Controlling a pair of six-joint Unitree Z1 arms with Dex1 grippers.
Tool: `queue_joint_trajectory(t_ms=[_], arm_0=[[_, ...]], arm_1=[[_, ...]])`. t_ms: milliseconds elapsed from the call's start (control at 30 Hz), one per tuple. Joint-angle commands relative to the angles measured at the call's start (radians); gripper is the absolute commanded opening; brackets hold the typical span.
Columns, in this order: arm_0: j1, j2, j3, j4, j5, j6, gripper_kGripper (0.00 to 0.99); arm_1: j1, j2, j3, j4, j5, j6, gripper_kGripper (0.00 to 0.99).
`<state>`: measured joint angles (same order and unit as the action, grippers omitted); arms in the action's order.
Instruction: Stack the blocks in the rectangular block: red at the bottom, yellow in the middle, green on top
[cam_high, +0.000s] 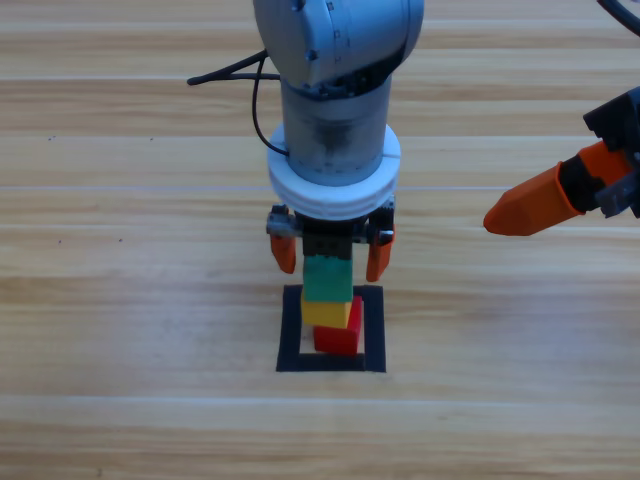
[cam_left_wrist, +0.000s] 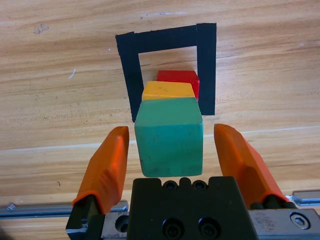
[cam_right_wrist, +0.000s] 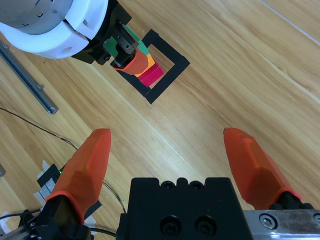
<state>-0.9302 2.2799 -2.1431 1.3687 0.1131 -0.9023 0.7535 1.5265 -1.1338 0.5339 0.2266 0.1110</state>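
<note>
Jaws of the left gripper (cam_left_wrist: 170, 150) stand apart either side of the green cube (cam_left_wrist: 169, 136), which tops yellow (cam_left_wrist: 167, 90) and red (cam_left_wrist: 179, 78) inside the tape rectangle (cam_left_wrist: 206, 65). Stacking looks finished; next, lift straight away. Right gripper (cam_high: 545, 205) waits, jaws apart.

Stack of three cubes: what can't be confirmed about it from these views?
- High view: the left gripper and its wrist cover the green cube's far side.
- Left wrist view: the green cube hides most of the yellow cube and red cube, so their alignment is unclear.
- Right wrist view: the stack is too small to judge.
</note>
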Motion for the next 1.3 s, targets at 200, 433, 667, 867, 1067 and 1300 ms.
queue_joint_trajectory(t_ms=[200,433,667,867,1067,1300], arm_0=[[-0.030,0.033,-0.004,-0.005,0.020,-0.012,0.980],[-0.030,0.004,-0.046,0.000,0.040,-0.020,0.980],[-0.082,-0.275,-0.027,0.003,0.212,-0.066,0.982],[-0.190,-0.477,0.282,-0.125,0.347,-0.060,0.983],[-0.240,-0.689,0.713,-0.413,0.359,0.016,0.985],[-0.243,-0.763,0.859,-0.514,0.359,0.056,0.990]], arm_1=[[-0.023,0.041,0.011,0.015,0.030,-0.011,0.990],[-0.023,-0.031,-0.012,0.083,0.046,-0.120,0.989],[-0.023,-0.035,-0.004,0.084,0.117,-0.148,0.980],[-0.013,-0.032,-0.004,0.086,0.112,-0.183,0.980],[-0.003,-0.008,-0.015,0.084,0.083,-0.189,0.980],[-0.003,0.035,-0.020,0.083,0.065,-0.188,0.980]])
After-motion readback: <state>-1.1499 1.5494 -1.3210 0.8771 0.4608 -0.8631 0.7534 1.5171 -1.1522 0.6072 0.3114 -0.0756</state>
